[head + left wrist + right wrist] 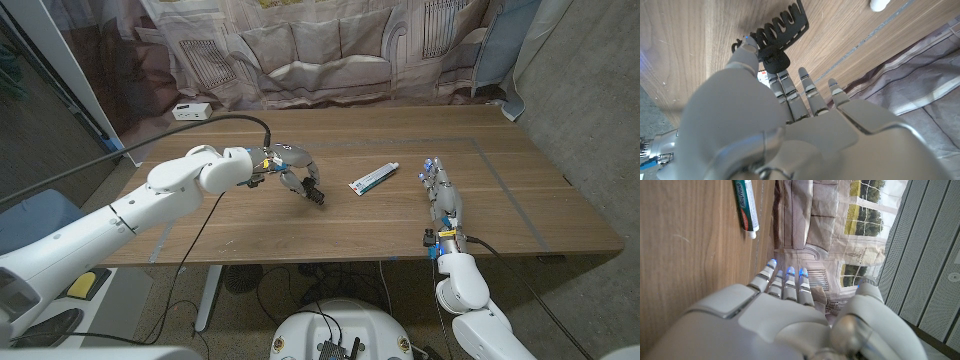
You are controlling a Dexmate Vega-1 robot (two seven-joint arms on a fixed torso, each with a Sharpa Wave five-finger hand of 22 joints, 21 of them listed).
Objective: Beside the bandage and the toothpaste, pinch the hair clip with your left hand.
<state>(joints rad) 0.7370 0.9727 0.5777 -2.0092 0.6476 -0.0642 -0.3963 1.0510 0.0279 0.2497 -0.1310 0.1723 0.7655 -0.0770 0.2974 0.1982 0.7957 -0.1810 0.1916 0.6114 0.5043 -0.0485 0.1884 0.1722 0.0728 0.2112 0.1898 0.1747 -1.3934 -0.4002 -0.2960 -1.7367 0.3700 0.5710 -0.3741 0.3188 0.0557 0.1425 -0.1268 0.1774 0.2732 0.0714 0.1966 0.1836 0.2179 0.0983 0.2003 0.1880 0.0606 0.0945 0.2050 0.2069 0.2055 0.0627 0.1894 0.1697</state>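
Head camera high over table (500, 170), wrist cameras close, toothpaste (374, 178) shared

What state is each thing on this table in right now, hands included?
Hair clip: black, pinched in the left hand's fingers, teeth pointing down toward the table.
Left hand: over the table, holding the clip.
Toothpaste: lying on the table, untouched, cap on.
Right hand: at the table's near right, fingers straight, holding nothing.
White box: sitting at the far left corner.

My wooden table (340, 225) carries the toothpaste tube (374, 179) lying flat near its middle, and a small white box (190, 111) sits at its far left corner.
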